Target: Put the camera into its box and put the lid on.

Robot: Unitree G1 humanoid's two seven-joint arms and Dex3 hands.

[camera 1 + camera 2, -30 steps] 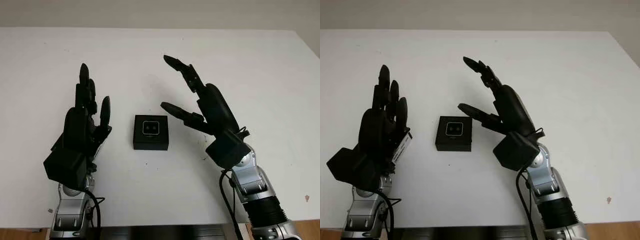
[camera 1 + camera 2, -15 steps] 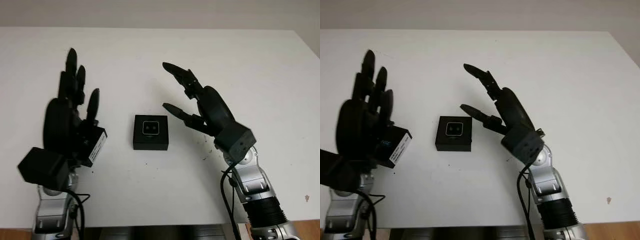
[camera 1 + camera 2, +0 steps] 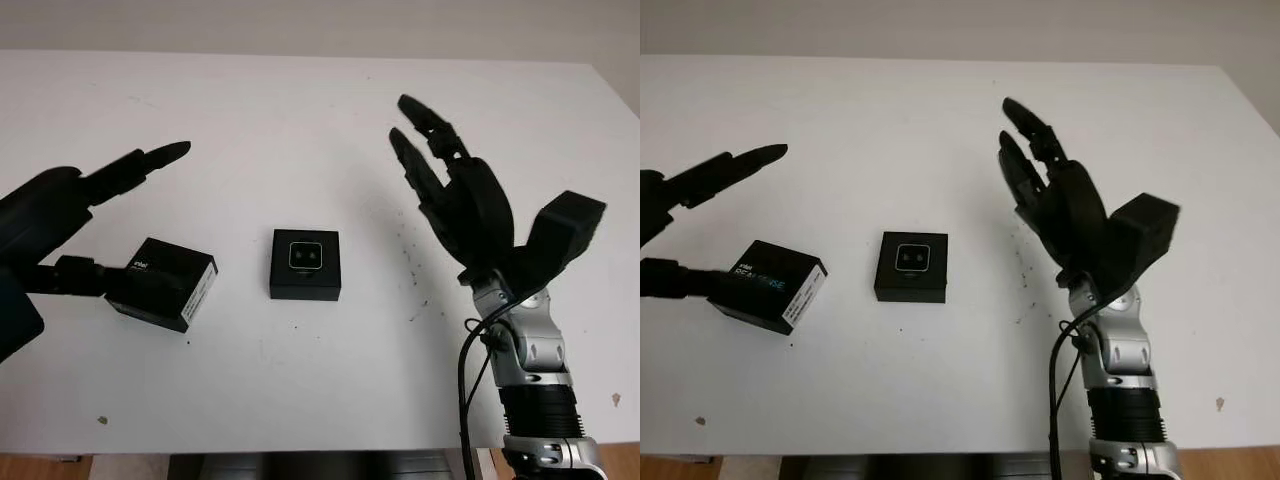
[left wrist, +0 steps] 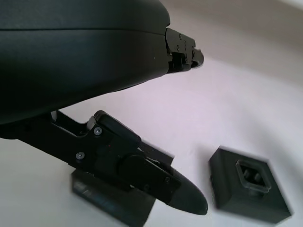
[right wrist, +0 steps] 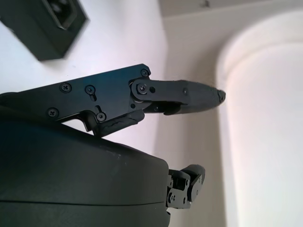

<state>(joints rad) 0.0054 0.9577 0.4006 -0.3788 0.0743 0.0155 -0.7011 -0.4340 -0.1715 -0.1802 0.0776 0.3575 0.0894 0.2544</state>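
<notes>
Camera (image 3: 305, 256) sits seated in box (image 3: 305, 284). Lid (image 3: 165, 283), rigid and light, beside open left hand (image 3: 50, 215); grip opposite edges. Right hand (image 3: 460, 200) open, raised.

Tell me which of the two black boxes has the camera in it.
The middle box: its top shows the camera's two lenses. The other, the printed lid, lies by the left hand.

Black right hand (image 3: 470, 205), silver wrist, black cable
</notes>
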